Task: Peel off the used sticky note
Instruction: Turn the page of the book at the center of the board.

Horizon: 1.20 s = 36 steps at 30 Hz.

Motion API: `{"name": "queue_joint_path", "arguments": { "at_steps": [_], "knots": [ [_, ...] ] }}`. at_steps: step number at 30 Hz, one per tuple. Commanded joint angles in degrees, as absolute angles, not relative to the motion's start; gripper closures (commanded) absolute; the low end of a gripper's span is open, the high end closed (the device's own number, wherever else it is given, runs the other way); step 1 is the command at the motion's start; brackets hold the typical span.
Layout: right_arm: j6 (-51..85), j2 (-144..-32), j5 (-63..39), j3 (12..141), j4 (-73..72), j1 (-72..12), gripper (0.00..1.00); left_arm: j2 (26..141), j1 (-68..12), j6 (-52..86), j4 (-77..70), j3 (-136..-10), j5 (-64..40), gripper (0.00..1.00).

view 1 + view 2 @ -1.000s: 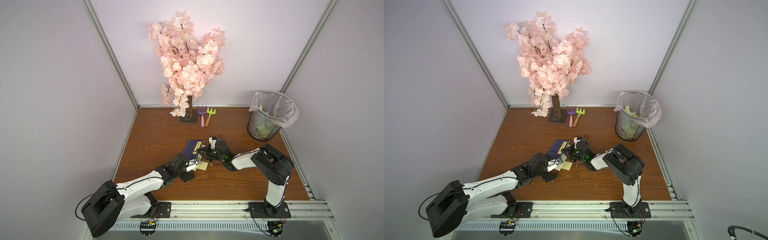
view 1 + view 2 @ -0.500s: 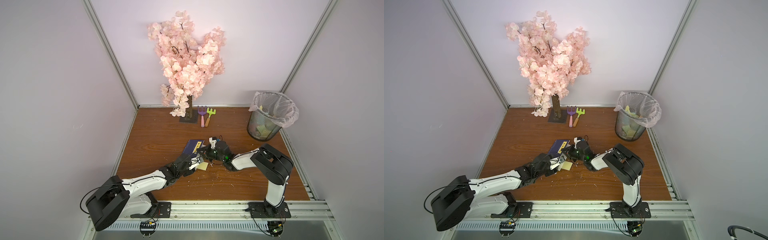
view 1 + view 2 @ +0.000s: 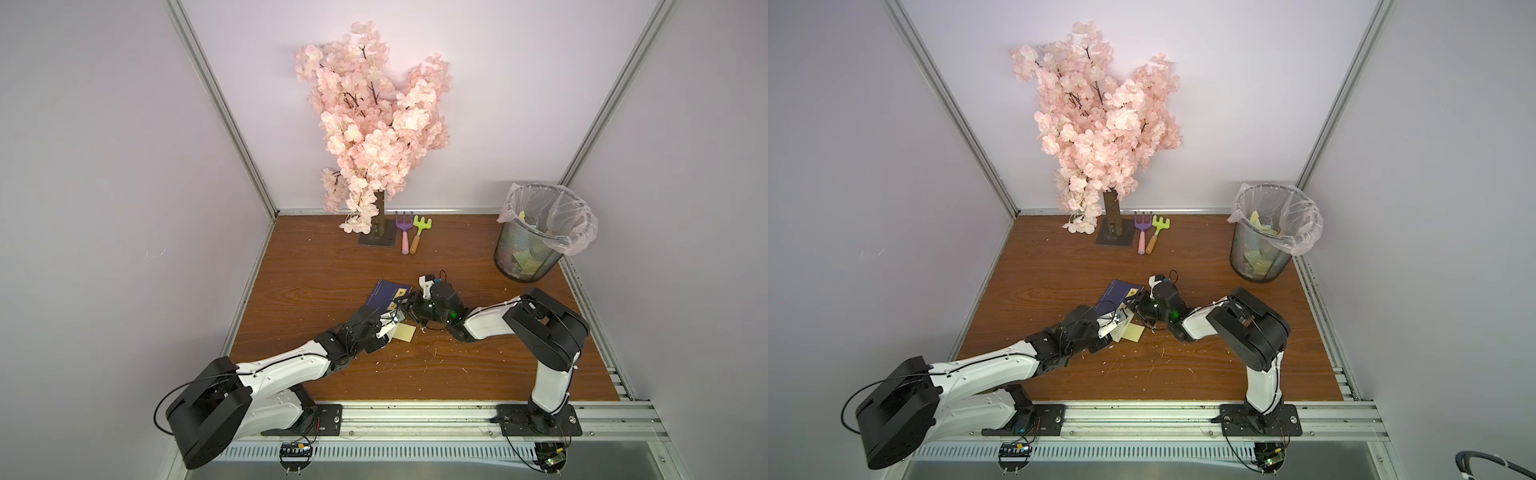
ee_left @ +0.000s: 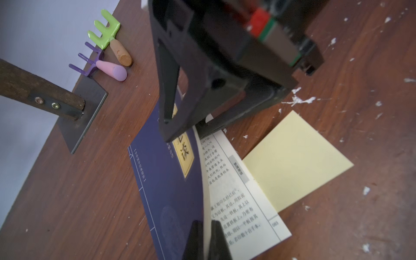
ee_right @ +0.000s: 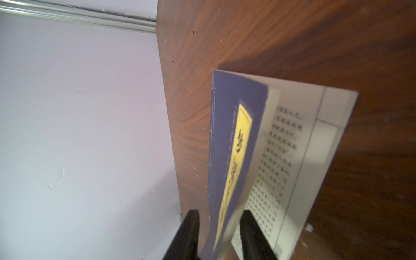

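Wooden table (image 3: 457, 374), left gripper (image 4: 206, 225) clamping blue book (image 4: 166, 180), right gripper (image 5: 219, 213) apart, page 083 (image 4: 243, 209).

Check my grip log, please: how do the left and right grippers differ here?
The left gripper is shut, pinching the lifted cover of the book; the right gripper has its jaws apart, with that cover between them, unclamped. The left reaches in from the front, the right from the bin's side. Both meet at the book, beside the sticky note.
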<state>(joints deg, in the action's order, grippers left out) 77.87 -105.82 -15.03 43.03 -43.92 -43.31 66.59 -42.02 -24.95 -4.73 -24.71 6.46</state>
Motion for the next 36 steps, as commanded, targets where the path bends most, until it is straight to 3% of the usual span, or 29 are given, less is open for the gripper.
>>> {"name": "queue_joint_path", "arguments": {
  "at_steps": [1,6,10,24,36],
  "knots": [
    [73.95,-100.73,-13.75,41.19,-41.74,-42.84,0.47,67.04,-35.43,-19.49,-0.93,-28.67,-3.13,0.98],
    [72.50,-96.34,-12.79,37.37,-41.49,-43.36,0.34,68.21,-28.52,-13.88,0.51,-30.47,-14.77,0.98],
    [71.53,-93.98,-11.68,36.10,-40.78,-45.20,0.32,70.08,-24.04,-11.58,2.24,-31.66,-22.50,0.98],
    [73.04,-103.71,-13.45,42.92,-43.92,-47.71,0.38,68.80,-10.31,-9.27,2.86,-31.23,-39.53,0.99],
    [75.58,-111.10,-14.19,46.91,-45.02,-47.99,0.42,69.62,-4.21,-10.16,2.96,-31.05,-46.27,0.99]
  ]
}}
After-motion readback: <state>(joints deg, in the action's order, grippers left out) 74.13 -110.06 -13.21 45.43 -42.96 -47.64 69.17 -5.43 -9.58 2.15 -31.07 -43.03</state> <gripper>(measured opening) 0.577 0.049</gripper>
